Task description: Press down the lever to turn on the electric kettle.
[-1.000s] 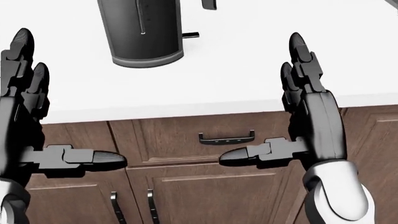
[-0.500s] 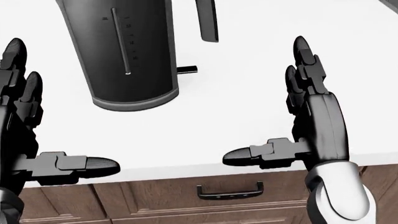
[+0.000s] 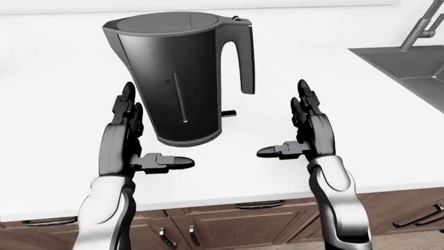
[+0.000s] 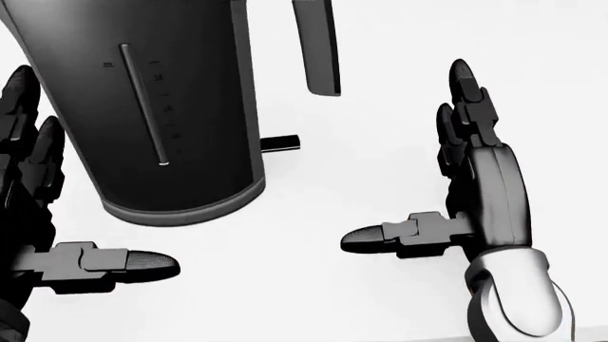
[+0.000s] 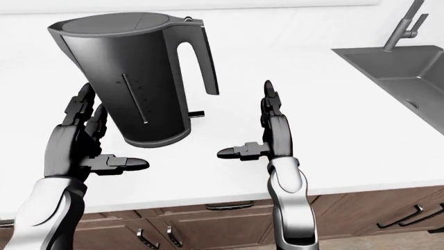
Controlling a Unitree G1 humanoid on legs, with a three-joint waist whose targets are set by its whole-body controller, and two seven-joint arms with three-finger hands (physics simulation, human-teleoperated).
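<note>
1. Stands upright on the white counter: dark kettle, between the two hands, handle toward the view's right.
2. Sticks out at the base under the handle: small black lever.
3. Left hand and right hand: spread, holding nothing.
4. Probably stiff, smooth, maybe top-heavy; better to press only the lever, straight down with one fingertip.

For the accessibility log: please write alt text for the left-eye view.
A dark electric kettle stands on a white counter, its small lever at the base untouched. The left hand and right hand hover open on either side; a sink lies at right.
</note>
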